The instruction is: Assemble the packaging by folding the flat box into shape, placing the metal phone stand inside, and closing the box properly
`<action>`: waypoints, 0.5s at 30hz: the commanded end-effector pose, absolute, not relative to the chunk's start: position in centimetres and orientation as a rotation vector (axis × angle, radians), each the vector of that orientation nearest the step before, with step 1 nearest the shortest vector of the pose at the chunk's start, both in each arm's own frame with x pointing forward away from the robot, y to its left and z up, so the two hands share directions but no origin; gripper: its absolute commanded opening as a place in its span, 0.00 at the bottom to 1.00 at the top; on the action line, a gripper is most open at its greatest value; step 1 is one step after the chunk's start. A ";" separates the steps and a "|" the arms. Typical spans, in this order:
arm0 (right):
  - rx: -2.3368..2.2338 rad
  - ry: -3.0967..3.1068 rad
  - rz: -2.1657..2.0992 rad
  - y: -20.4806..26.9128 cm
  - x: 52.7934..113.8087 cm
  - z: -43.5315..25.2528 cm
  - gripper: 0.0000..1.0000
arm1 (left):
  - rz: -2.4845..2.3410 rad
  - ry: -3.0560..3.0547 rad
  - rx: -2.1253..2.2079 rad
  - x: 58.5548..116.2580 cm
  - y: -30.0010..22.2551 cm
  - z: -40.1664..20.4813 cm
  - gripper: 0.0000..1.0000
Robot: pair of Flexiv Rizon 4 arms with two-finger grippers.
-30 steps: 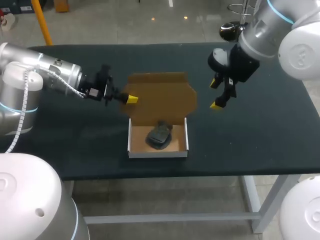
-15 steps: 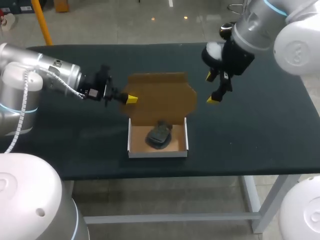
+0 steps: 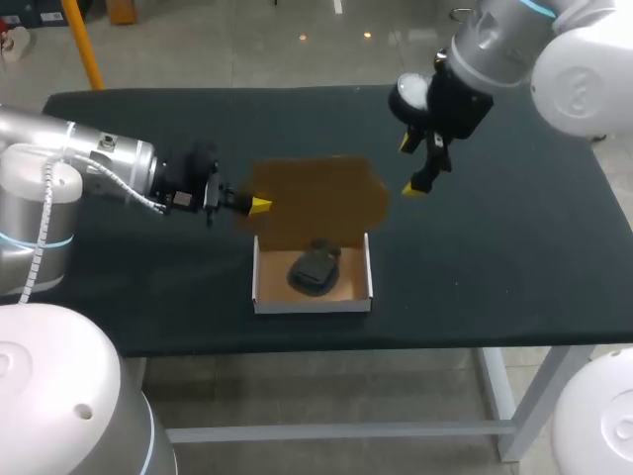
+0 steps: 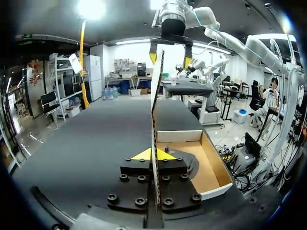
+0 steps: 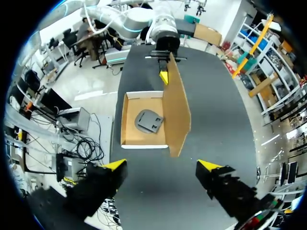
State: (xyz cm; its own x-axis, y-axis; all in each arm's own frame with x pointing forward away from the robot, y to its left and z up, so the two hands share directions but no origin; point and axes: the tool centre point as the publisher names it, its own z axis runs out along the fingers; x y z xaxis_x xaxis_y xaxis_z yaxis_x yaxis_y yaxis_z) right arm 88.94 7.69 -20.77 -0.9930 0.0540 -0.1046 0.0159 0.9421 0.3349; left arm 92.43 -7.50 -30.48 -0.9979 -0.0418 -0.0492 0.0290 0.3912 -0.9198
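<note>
The white box (image 3: 313, 304) sits open at the table's front middle, with the dark metal phone stand (image 3: 315, 269) lying inside it. Its brown lid (image 3: 318, 196) stands up from the rear wall. My left gripper (image 3: 259, 205) is shut on the lid's left edge; in the left wrist view the lid (image 4: 156, 91) runs edge-on between the yellow tips of the left gripper (image 4: 153, 154). My right gripper (image 3: 410, 166) hangs open in the air just right of the lid, touching nothing. In the right wrist view the lid (image 5: 176, 109), box (image 5: 123, 117) and stand (image 5: 148, 121) lie ahead of the open right gripper (image 5: 162, 166).
The dark table (image 3: 514, 247) stretches wide to the right of the box and behind the lid. Its front edge runs close below the box. Nothing else lies on it.
My right gripper has risen and shifted left and back, nearer the lid's right edge. My left gripper has moved slightly toward the front with the lid.
</note>
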 end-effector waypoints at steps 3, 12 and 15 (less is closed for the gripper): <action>0.046 2.991 0.500 7.9 89.1 -20.3 1.00 | -1.651 2.540 -0.004 91.5 -7.9 -30.6 0.00; 0.024 2.993 0.484 8.5 89.4 -19.8 1.00 | -1.618 2.512 0.000 91.2 -7.6 -30.9 0.00; 0.016 2.993 0.479 8.7 89.5 -19.6 1.00 | -1.617 2.505 -0.004 91.2 -7.5 -30.9 0.00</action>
State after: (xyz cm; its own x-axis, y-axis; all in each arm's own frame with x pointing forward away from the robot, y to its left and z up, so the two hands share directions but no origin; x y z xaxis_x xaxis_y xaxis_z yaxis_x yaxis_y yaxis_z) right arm 89.25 8.38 -19.95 -0.9926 0.0306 -0.1175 -0.0089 0.9468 0.3217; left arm 91.63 -7.59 -30.67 -0.9885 -0.0816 -0.1273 0.0820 0.4177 -0.9049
